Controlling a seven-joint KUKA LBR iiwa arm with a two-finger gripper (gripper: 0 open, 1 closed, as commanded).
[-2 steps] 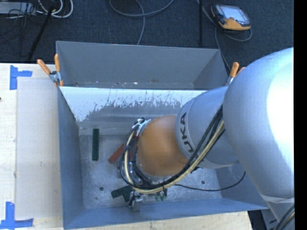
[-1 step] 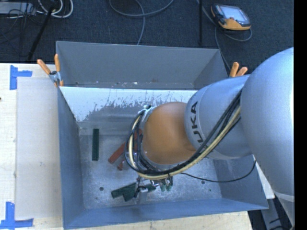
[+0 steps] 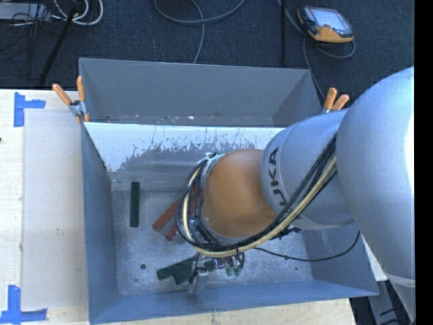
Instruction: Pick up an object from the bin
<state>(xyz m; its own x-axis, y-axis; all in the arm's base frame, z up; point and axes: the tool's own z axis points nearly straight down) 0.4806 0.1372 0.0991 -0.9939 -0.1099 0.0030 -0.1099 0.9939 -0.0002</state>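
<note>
My gripper [image 3: 201, 274] is low at the bin's front, just under the arm's orange cover. A dark green, blocky object [image 3: 173, 273] lies on the bin floor right at its left side, touching or nearly touching it. A reddish-brown flat stick [image 3: 166, 218] lies at a slant a little further back, its right end hidden under the arm. A dark green narrow bar [image 3: 134, 204] lies upright in the view at the left of the bin floor, well apart from the gripper.
The arm with its orange cover and cables spans the right half of the bin and hides the floor beneath it. The bin's front wall is close below the gripper. A small dark speck lies on the floor at the front left.
</note>
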